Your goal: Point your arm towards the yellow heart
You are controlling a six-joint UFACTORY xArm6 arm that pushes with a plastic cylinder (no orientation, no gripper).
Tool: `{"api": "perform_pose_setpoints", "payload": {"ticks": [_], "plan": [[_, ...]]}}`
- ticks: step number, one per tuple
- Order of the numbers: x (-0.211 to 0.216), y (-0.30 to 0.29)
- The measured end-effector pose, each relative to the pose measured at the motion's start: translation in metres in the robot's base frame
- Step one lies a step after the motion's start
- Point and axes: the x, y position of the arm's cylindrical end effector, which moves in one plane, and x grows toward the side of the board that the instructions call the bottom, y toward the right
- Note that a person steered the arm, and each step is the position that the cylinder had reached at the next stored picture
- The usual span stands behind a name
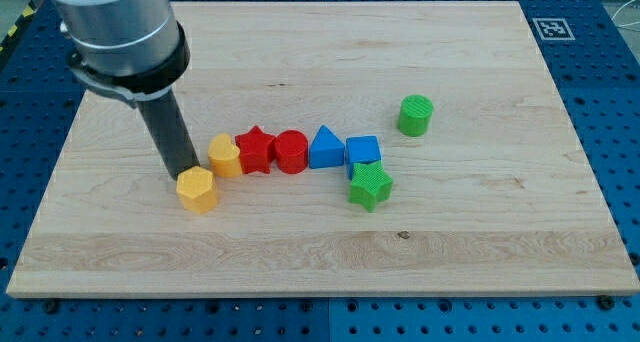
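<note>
The yellow heart (pixel 224 155) lies left of centre on the wooden board, at the left end of a row of blocks. My tip (pixel 183 172) stands just left of the heart, a small gap away. A yellow hexagon (pixel 197 190) lies right below my tip and seems to touch it. To the right of the heart come a red star (pixel 256 149), a red cylinder (pixel 290 150), a blue triangle (pixel 325 148) and a blue cube (pixel 363 151).
A green star (pixel 370 186) lies below the blue cube. A green cylinder (pixel 416 115) stands apart at the right. The arm's grey body (pixel 115 27) fills the view's top left. The board's left edge (pixel 50 197) is near.
</note>
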Motion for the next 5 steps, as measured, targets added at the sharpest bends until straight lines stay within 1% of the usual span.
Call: {"api": "perform_pose_setpoints", "payload": {"ticks": [2,3,5], "plan": [[0.021,0.000],[0.011,-0.003],[-0.047,-0.015]]}}
